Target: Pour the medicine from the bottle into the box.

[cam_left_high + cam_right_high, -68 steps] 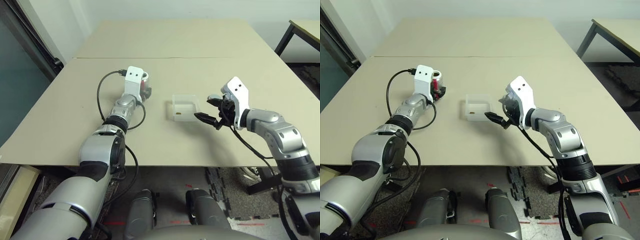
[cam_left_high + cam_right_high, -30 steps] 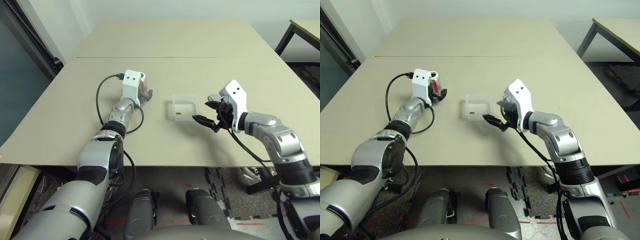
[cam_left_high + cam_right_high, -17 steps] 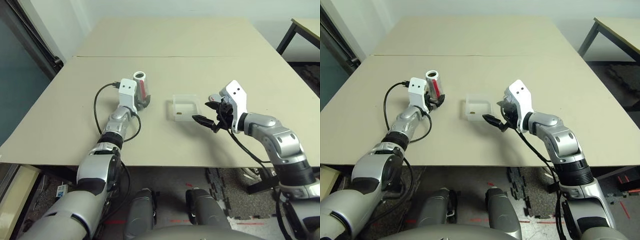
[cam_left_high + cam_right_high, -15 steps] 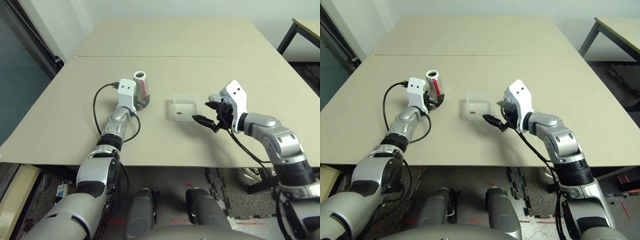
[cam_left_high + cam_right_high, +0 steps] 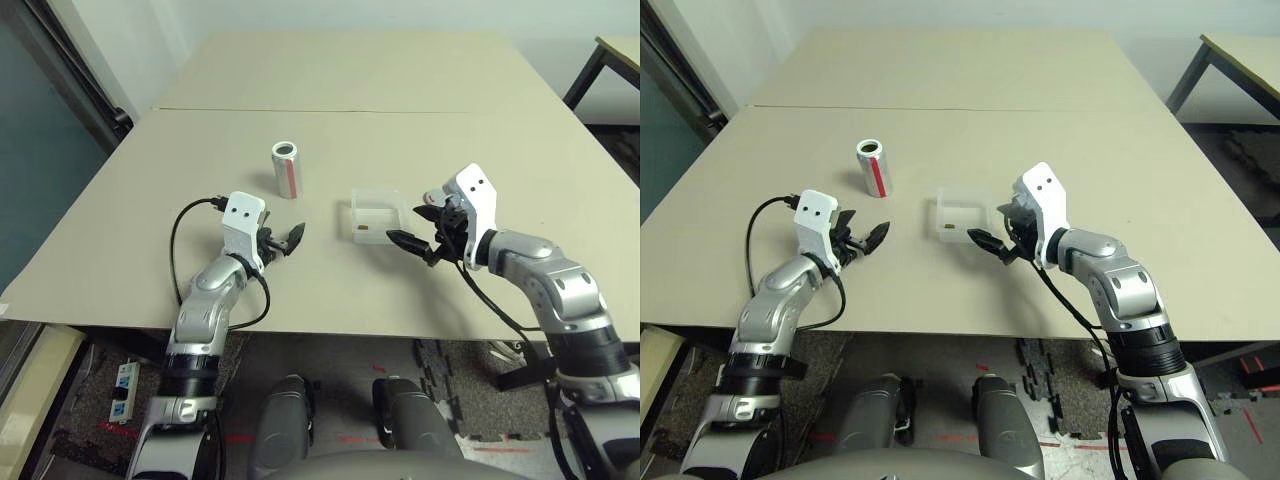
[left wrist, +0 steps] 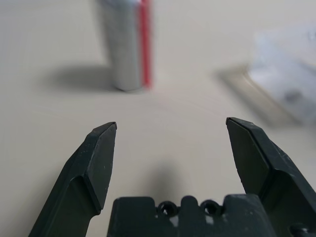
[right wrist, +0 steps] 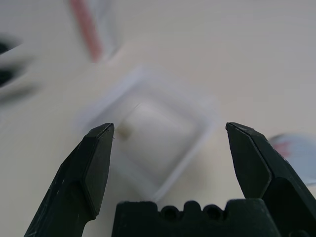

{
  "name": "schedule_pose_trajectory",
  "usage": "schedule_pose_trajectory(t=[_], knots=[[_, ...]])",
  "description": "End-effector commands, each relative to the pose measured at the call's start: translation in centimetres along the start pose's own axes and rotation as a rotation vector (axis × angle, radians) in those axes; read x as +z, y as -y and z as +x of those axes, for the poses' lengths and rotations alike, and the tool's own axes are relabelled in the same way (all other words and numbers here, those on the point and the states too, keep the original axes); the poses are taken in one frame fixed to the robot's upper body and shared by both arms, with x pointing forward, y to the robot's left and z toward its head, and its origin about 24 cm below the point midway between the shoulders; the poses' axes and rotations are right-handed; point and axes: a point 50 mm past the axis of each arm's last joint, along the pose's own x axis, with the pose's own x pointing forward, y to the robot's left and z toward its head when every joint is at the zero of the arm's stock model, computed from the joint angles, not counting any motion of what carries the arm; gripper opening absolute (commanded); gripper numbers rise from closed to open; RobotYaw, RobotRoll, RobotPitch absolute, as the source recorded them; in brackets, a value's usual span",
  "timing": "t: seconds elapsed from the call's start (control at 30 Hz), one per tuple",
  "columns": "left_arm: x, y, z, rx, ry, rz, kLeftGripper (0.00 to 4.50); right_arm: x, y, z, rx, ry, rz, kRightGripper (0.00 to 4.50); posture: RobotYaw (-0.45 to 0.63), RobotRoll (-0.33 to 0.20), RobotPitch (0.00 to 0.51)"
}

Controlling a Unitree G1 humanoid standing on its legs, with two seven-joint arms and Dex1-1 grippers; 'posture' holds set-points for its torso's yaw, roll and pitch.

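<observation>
Standing free on the counter (image 5: 130, 200), bottle (image 5: 286, 169); medicine (image 5: 367, 228) in box (image 5: 376, 213); both jaws wide open, empty.

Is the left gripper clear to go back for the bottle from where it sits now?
Probably yes. The left gripper is open and empty, the bottle stands upright just beyond it, and only bare table lies between them.

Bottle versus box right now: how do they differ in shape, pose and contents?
The bottle is a tall silver-grey cylinder with a red stripe, standing upright; the box is a low, shallow rectangular tub of frosted clear plastic. The bottle stands farther back and to the left, the box nearer the right gripper. A tiny yellowish piece lies in the box. Both rest on the table, untouched.
</observation>
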Motion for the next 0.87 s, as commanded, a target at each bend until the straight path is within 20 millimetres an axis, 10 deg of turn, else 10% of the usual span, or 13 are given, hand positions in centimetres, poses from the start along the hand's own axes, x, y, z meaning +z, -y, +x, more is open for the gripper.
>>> schedule_pose_trajectory(t=[0.03,0.37,0.87], knots=[[1.0,-3.1,-1.3,0.143,0.029,-0.017,4.45,1.2,1.6,-1.5,-0.135,0.132,0.013,4.50,0.09,0.000,0.100],[1.9,-10.6,-0.3,0.373,0.091,0.010,4.45,-0.6,7.7,-6.6,-0.631,0.091,-0.031,4.50,0.10,0.000,0.097],[-0.4,-13.6,2.9,0.421,0.041,-0.017,4.45,-4.1,12.6,-9.7,-0.996,0.034,0.063,4.50,0.06,0.000,0.100]])
